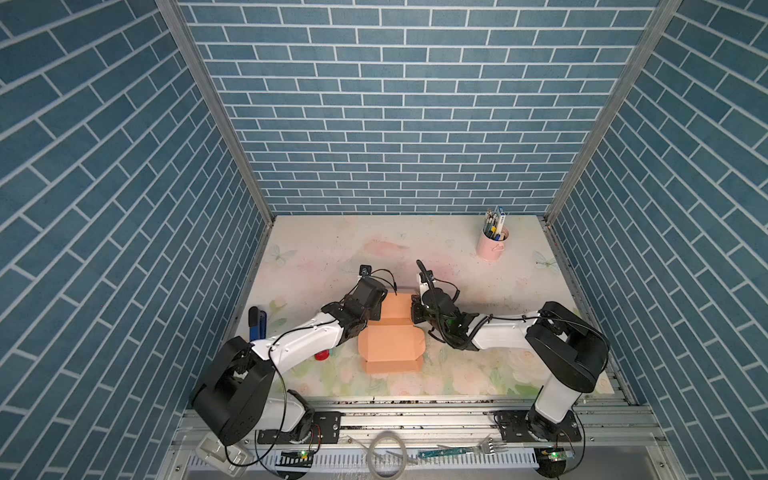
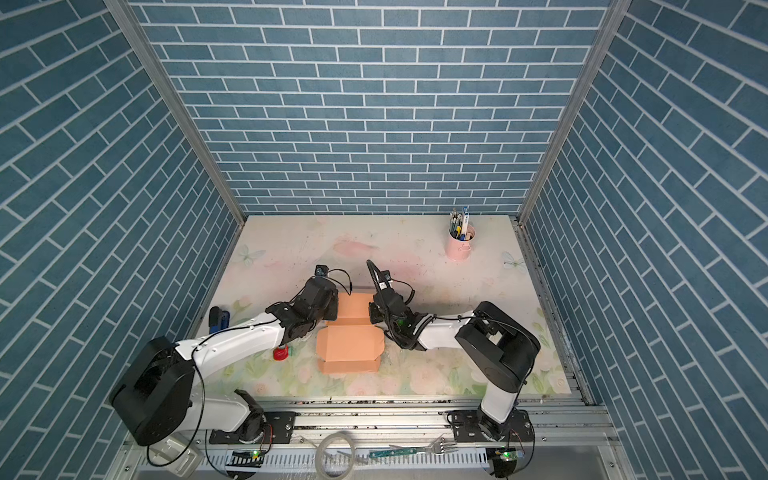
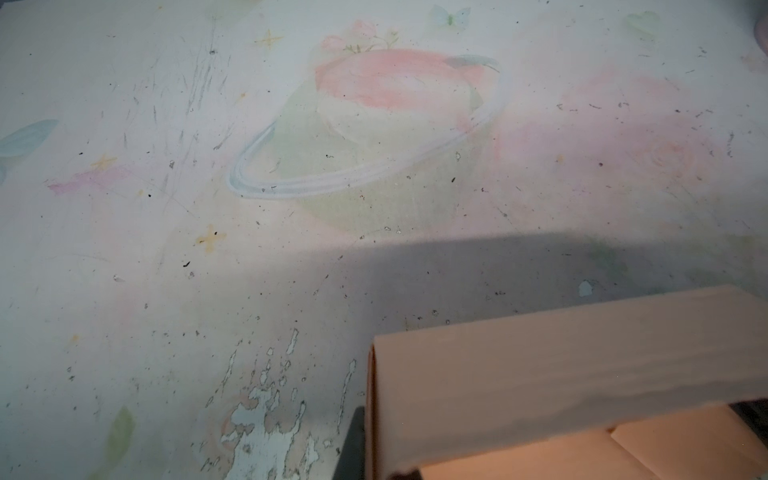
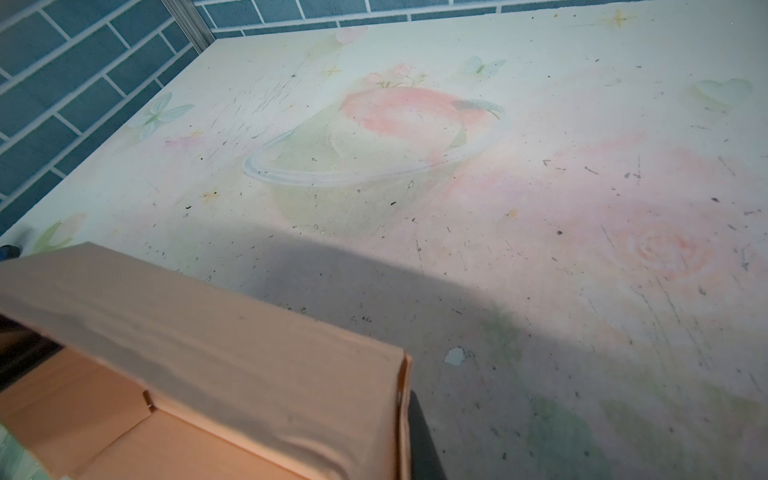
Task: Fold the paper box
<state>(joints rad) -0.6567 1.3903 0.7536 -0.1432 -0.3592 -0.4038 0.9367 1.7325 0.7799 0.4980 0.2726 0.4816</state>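
Note:
The peach-orange paper box (image 1: 390, 347) lies at the middle of the table in both top views (image 2: 349, 347), its tray part facing up and its back panel (image 1: 397, 305) raised between the two grippers. My left gripper (image 1: 379, 311) is shut on the left edge of that raised panel. In the left wrist view a dark finger (image 3: 353, 444) lies against the outside of the folded edge (image 3: 372, 415). My right gripper (image 1: 415, 312) is shut on the right edge. In the right wrist view its dark finger (image 4: 419, 440) presses the doubled edge (image 4: 403, 407).
A pink cup of pens (image 1: 492, 245) stands at the back right. A blue tool (image 1: 257, 324) lies by the left wall, and a small red thing (image 1: 322, 354) lies under the left arm. A fork (image 1: 490, 446) and a tubing ring (image 1: 386, 453) rest on the front rail.

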